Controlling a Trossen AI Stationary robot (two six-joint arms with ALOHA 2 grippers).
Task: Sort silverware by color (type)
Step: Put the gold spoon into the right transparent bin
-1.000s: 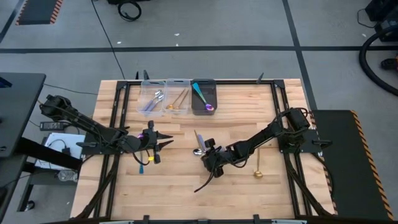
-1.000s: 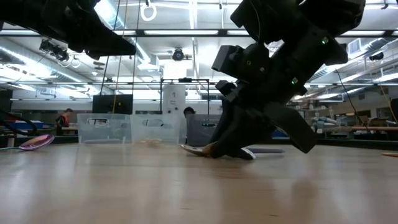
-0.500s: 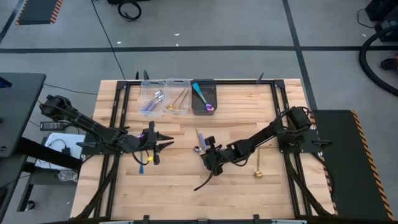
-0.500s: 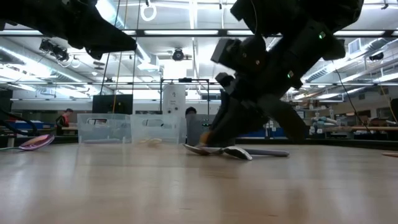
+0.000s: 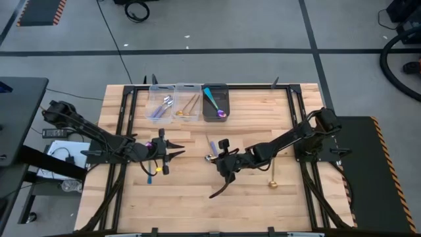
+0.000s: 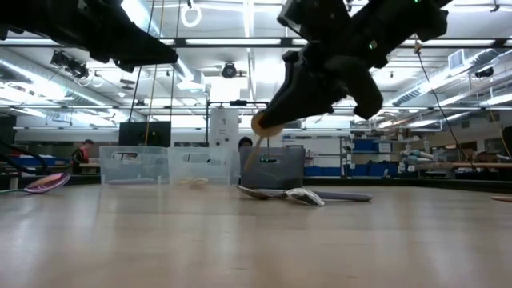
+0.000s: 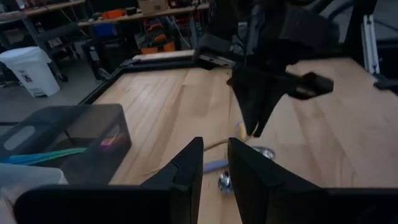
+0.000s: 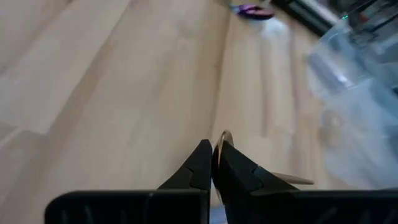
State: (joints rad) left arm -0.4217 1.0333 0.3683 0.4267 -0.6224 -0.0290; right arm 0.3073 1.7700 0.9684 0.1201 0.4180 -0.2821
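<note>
My right gripper (image 6: 264, 124), clamped on a gold spoon (image 8: 222, 138), hangs above the silver spoon (image 6: 282, 194); left gripper (image 5: 176, 153) narrow.

A silver spoon with a lilac handle (image 5: 211, 150) lies flat on the wood mid-table, and a gold spoon (image 6: 254, 142) hangs tilted just above it. Another gold spoon (image 5: 271, 178) lies toward the right, and a teal-handled, purple-bowled one (image 5: 150, 175) toward the left. More spoons rest in 3 bins at the far edge: lilac-handled (image 5: 160, 108), gold (image 5: 187, 106) and teal-and-purple (image 5: 214, 103).
</note>
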